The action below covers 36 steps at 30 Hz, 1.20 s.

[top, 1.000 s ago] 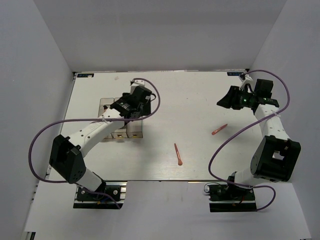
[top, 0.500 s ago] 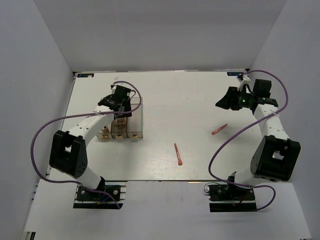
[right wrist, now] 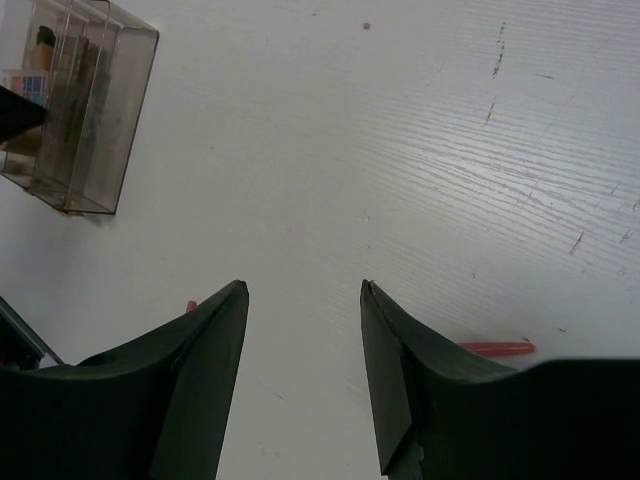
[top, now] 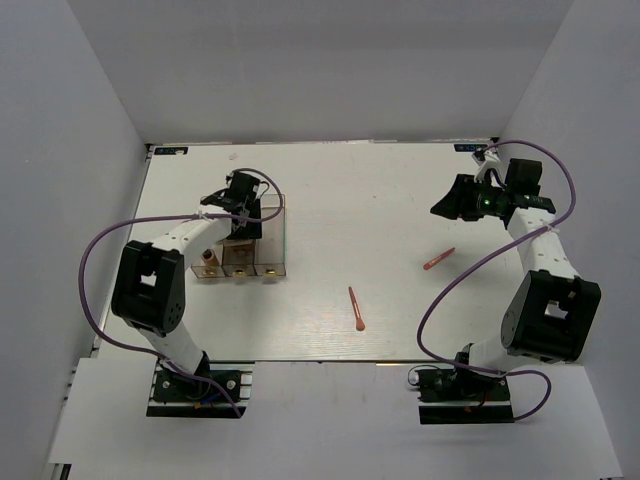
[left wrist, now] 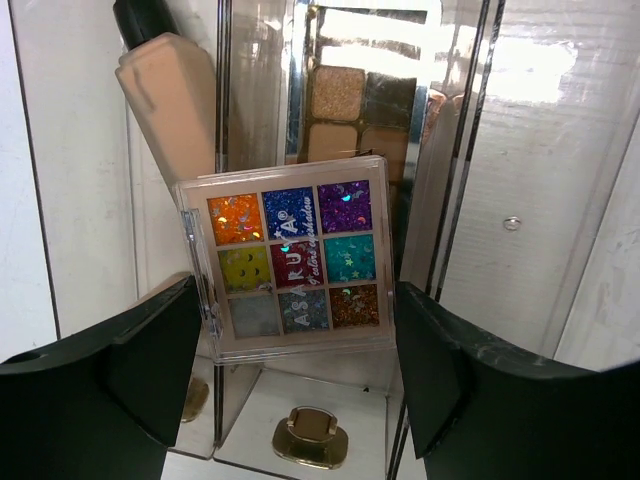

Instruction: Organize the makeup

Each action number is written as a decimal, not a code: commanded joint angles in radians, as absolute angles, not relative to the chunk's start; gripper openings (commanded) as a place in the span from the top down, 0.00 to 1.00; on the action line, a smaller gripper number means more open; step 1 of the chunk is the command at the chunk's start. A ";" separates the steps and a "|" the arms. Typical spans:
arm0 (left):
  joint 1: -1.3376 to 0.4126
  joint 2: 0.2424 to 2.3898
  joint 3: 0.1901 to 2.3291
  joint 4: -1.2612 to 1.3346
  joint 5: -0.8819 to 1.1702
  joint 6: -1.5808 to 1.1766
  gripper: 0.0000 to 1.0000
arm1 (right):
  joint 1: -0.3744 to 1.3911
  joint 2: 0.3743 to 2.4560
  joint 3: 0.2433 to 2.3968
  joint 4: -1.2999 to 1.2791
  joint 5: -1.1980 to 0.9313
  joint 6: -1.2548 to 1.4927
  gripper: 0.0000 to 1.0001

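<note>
Left gripper (left wrist: 300, 390) stands wide, holding the glittery square palette (left wrist: 290, 258) leaning in the clear organizer (top: 245, 240) at 9 o'clock; a knock could tip it. Right gripper (right wrist: 300, 350), half-open, holds nothing. Two slim coral applicators (top: 356, 309) (top: 438, 258) lie on the matte surface (top: 380, 200), likely to roll.

White table (top: 400, 200) between grey walls (top: 330, 70)

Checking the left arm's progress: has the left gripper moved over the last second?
Yes. In the top view, the left gripper has shifted leftward and slightly toward the near edge, from the clear organizer's right end to over its far-left part.
</note>
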<state>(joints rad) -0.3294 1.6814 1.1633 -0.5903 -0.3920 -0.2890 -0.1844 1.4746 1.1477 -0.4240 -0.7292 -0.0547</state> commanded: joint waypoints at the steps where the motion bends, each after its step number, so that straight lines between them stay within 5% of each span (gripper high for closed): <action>1: -0.325 1.645 1.206 -0.565 -0.362 -0.285 0.29 | -0.179 1.483 1.163 -0.437 -0.741 -0.066 0.45; 10: -0.325 1.603 1.213 -0.587 -0.353 -0.299 0.06 | -0.172 1.505 1.178 -0.439 -0.741 -0.061 0.45; 22: -0.325 1.557 1.247 -0.621 -0.345 -0.302 0.03 | -0.163 1.511 1.183 -0.443 -0.758 -0.089 0.44; 27: -0.344 1.484 1.307 -0.604 -0.264 -0.291 0.15 | -0.158 1.539 1.226 -0.567 -0.890 -0.332 0.44; 32: -0.364 1.466 1.351 -0.572 0.054 -0.369 0.56 | -0.118 1.607 1.308 -0.707 -0.763 -0.538 0.46; 36: -0.425 1.494 1.347 -0.551 0.167 -0.455 0.57 | -0.091 1.617 1.309 -0.735 -0.660 -0.624 0.47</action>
